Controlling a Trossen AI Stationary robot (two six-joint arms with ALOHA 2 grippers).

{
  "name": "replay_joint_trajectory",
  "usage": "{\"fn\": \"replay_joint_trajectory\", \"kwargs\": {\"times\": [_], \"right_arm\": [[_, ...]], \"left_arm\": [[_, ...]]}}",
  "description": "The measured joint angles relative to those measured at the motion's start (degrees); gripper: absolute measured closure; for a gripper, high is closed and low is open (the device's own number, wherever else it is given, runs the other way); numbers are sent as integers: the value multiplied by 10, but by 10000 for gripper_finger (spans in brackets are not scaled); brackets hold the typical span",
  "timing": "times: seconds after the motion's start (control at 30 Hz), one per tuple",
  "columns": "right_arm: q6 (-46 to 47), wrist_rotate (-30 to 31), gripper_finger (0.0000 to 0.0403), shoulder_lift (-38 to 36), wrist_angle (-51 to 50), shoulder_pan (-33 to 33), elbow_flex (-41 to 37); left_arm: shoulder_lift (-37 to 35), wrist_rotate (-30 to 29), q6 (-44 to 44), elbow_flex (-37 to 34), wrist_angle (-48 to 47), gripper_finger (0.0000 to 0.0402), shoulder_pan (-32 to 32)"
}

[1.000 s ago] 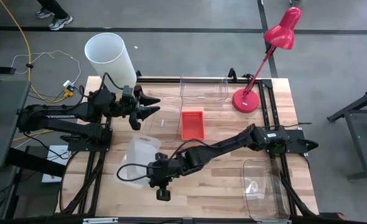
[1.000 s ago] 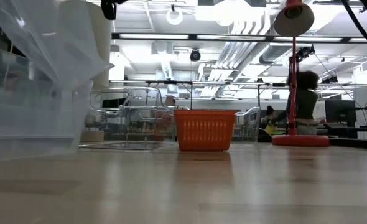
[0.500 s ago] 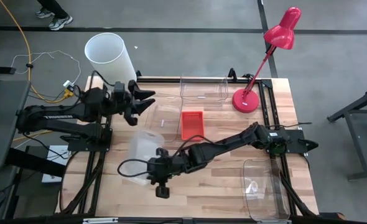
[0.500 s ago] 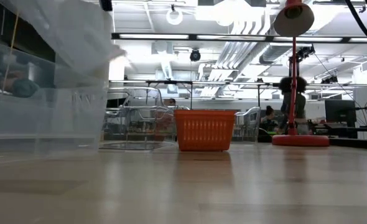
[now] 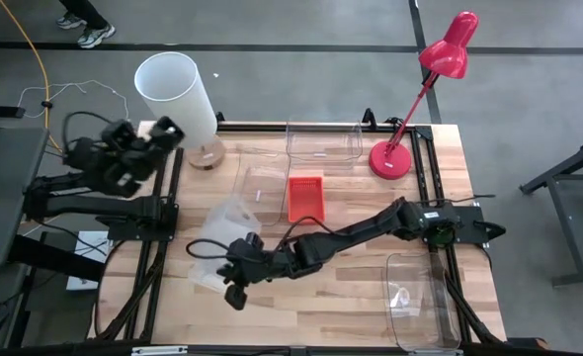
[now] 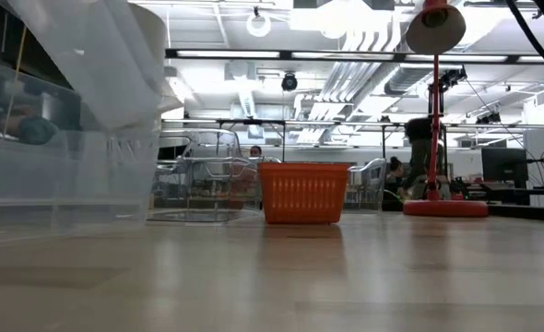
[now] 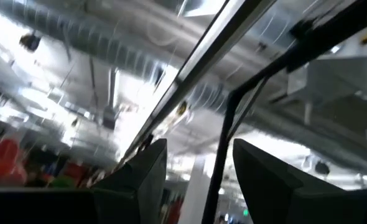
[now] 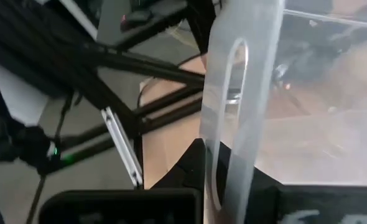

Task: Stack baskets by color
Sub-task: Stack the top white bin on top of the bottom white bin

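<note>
The right gripper [image 5: 234,280] is clamped on the thin handle wall of a clear see-through rectangular plastic bin [image 5: 220,237], held tilted near the wooden table's [image 5: 351,302] left edge; that narrow pinch could let it twist or slip. The left gripper [image 5: 145,146], fingers apart and empty, sits off the table's left rear corner by the white cylindrical lampshade [image 5: 177,92]. Bare wood lies ahead, with the small orange mesh basket [image 5: 305,198] mid-table and further clear bins at the rear [image 5: 323,141] and right front corner [image 5: 418,297].

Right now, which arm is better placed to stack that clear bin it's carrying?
The right. Its gripper is shut on the clear bin, tilted above the table's left front. The left gripper is open, pulled back off the table's left edge.
</note>
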Motion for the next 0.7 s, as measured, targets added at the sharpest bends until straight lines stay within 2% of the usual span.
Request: {"fn": "replay_joint_trajectory", "kwargs": {"times": [0.17,0.5,0.7], "right_arm": [[43,39,403,7,21,10,0],[47,126,403,10,-10,26,9],[11,133,403,15,-7,30,4]], "left_arm": [[-31,-16,0,0,-2,230,0],[-31,-24,0,0,-29,230,0],[-30,-24,0,0,-68,230,0]]}}
